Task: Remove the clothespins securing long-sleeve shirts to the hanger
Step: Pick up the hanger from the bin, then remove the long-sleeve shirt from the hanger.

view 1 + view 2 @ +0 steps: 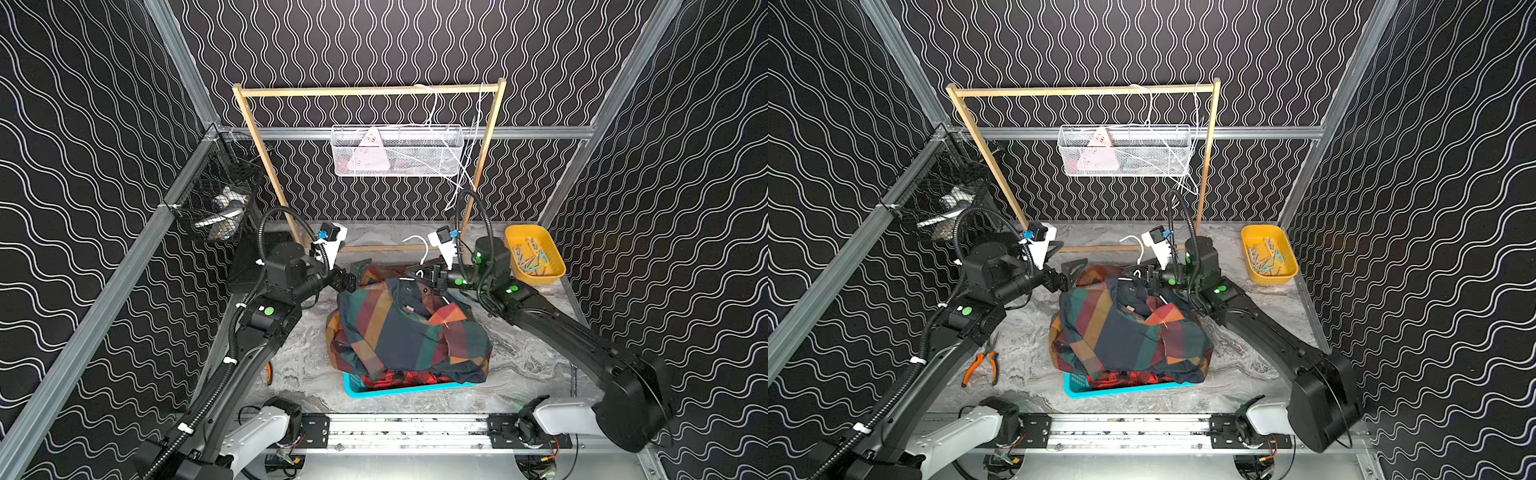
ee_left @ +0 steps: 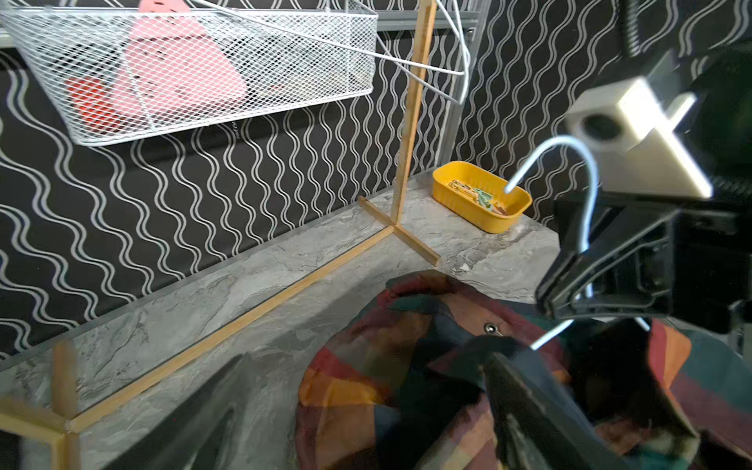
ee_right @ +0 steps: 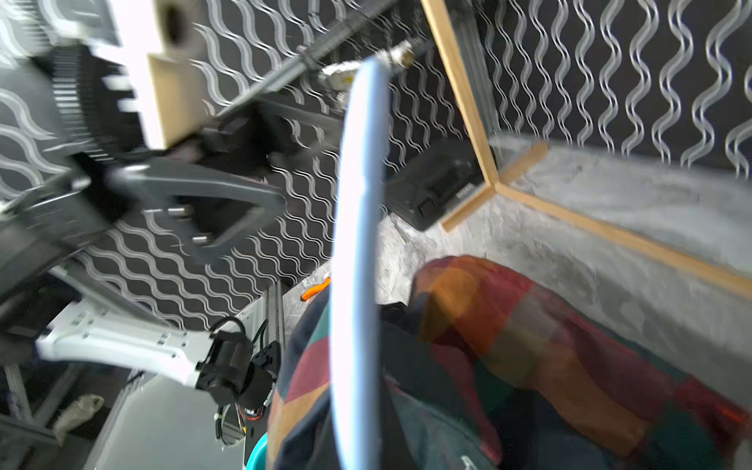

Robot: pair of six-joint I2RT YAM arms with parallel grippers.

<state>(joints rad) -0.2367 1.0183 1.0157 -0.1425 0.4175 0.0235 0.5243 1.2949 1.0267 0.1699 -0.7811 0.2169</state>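
White wire hanger (image 3: 358,244), rumpled checked shirts (image 1: 399,336)

light: even, soft shadows | top views: sharp, edges bowed | right wrist: motion-blurred, hanger (image 3: 358,244) defocused | left wrist: fingers (image 2: 549,415) blurred

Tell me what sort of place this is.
Most likely a robot test booth staged as a laundry corner, not a home: an aluminium frame carries the wavy-patterned walls, the left arm and right arm sit on a metal rail, and a small wooden rack stands behind piled shirts.
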